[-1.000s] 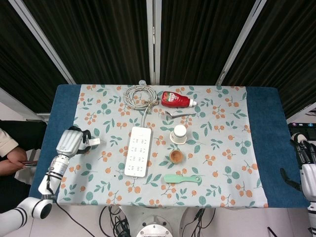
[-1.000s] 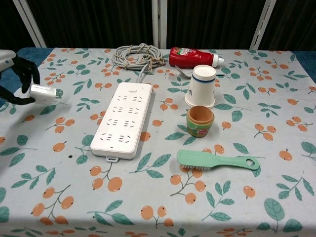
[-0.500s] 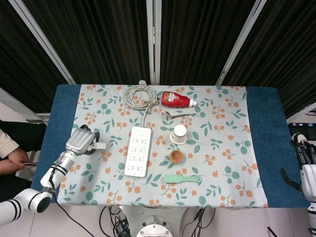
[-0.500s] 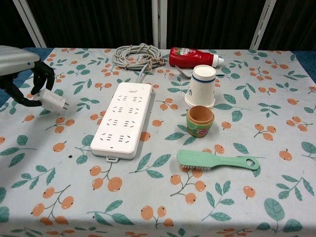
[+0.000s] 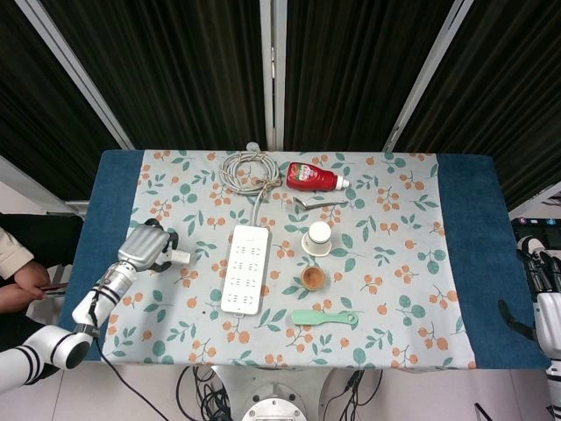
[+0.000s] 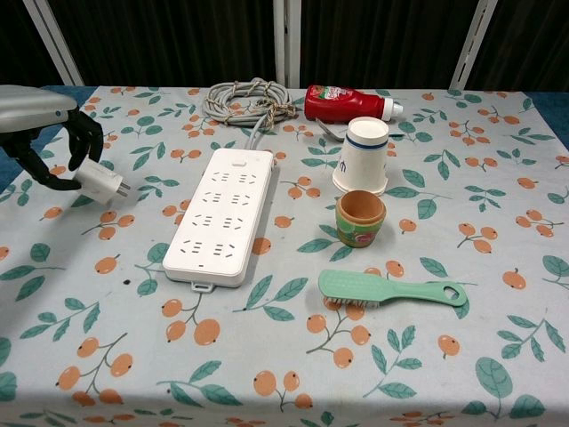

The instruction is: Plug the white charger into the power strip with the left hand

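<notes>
My left hand (image 5: 149,247) (image 6: 55,142) holds the white charger (image 5: 177,257) (image 6: 100,182) above the cloth, left of the power strip. The charger's prongs point right, toward the strip. The white power strip (image 5: 245,268) (image 6: 219,217) lies lengthwise in the middle of the table, its grey cable coiled (image 5: 250,170) (image 6: 248,98) at the far end. All its sockets show bare. My right hand (image 5: 543,285) hangs off the right edge of the table, holding nothing, fingers partly curled.
Right of the strip stand an upturned white paper cup (image 5: 319,237) (image 6: 363,155) and a small clay pot (image 5: 313,278) (image 6: 360,217). A green brush (image 5: 324,317) (image 6: 391,290) lies nearer the front. A red ketchup bottle (image 5: 313,176) (image 6: 347,102) lies at the back.
My left hand has carried the charger to the right, nearer the power strip, and tilted it a little. The right hand has not moved.
</notes>
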Robot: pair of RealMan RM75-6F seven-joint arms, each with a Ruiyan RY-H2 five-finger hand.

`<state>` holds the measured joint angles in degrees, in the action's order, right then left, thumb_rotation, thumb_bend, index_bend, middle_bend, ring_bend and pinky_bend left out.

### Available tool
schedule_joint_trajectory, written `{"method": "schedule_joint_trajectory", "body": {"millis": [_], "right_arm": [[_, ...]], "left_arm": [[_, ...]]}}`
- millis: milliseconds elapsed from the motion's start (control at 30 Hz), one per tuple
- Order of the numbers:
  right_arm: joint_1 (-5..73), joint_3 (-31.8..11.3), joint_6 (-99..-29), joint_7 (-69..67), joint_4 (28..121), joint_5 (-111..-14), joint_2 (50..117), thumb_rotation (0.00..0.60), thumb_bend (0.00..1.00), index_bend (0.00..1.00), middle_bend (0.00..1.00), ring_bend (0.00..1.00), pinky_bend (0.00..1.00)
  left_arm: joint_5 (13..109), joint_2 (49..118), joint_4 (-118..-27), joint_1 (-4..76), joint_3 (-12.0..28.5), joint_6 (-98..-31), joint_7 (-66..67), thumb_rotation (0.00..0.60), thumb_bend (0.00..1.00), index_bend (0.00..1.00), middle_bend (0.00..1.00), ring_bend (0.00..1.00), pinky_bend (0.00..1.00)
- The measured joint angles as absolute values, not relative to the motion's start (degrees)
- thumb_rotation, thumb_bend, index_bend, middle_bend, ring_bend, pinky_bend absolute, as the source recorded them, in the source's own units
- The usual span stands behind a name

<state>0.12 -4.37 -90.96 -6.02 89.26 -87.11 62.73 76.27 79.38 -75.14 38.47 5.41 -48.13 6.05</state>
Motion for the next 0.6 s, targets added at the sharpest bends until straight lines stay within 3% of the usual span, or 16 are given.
{"method": "schedule_joint_trajectory", "body": {"millis": [600], "right_arm": [[0.0,-4.5,-91.0,-6.4,89.0,-87.0,62.7,0.6,0.26,0.02,0.18,0.0,0.03]], "left_arm": [[73.3,79.1,-78.8,38.9,5.0,-49.6,13.5,0.6,0.36,0.43,0.45,0.37,0.21]]}}
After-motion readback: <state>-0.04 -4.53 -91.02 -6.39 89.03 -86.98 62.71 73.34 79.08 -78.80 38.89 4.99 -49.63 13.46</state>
